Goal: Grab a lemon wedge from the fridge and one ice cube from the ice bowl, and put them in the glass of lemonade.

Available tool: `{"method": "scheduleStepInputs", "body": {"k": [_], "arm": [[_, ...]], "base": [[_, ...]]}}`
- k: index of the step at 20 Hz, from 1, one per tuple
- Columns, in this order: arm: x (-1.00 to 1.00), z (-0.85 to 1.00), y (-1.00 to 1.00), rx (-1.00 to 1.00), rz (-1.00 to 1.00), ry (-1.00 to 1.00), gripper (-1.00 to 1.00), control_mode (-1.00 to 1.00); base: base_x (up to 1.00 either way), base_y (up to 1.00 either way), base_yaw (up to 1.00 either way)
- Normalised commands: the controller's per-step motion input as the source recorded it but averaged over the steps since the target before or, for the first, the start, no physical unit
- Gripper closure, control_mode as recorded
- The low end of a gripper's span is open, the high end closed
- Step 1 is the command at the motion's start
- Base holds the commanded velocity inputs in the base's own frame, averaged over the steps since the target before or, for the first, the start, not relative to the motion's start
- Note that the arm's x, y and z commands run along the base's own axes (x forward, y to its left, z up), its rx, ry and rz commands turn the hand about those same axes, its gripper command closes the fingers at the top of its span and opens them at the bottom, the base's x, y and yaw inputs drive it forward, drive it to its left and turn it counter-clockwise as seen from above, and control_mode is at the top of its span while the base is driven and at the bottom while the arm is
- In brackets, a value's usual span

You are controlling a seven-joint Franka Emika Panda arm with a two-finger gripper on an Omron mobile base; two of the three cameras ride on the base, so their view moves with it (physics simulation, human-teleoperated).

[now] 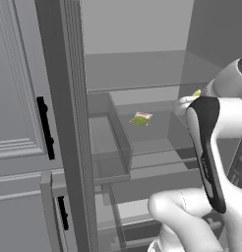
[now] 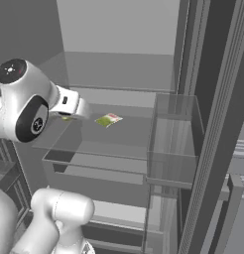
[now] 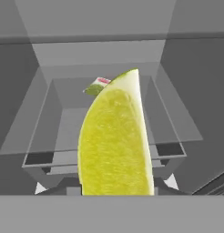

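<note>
The lemon wedge (image 3: 116,141) is looming huge in the hand view, hiding a small part of the packet (image 3: 97,85) on the fridge shelf (image 1: 152,142); whether the jaws are pinching it, I cannot tell.

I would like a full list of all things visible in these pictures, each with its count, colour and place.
fridge: one, dark grey, open in front of the robot, pale grey inside.
shelves: at least two, clear grey, one above the other in the fridge interior.
door bins: more than one, clear grey, at both the left and right sides of the fridge.
packet: one, flat green-yellow with a red-white label, lying on a shelf.
lemon wedge: one, bright yellow-green, close before the hand camera and above the shelf's near side.
cabinets: light grey panelled fronts with black handles, left of the fridge.
arm: one, white with dark joints, reaching into the fridge.
end effector: one, closed on the lemon wedge.
</note>
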Motion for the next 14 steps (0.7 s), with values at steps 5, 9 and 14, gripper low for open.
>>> {"method": "scheduleStepInputs", "body": {"k": [5,9,14], "arm": [[-0.37,0.0,-0.04,0.01,-0.01,0.0,1.0,-1.0],[0.0,0.0,0.0,0.0,0.0,0.0,1.0,-1.0],[-0.02,0.0,0.0,0.0,0.0,0.0,1.0,1.0]], "base": [[0.0,0.0,0.0],[0.0,0.0,0.0],[-0.66,0.0,0.0]]}}
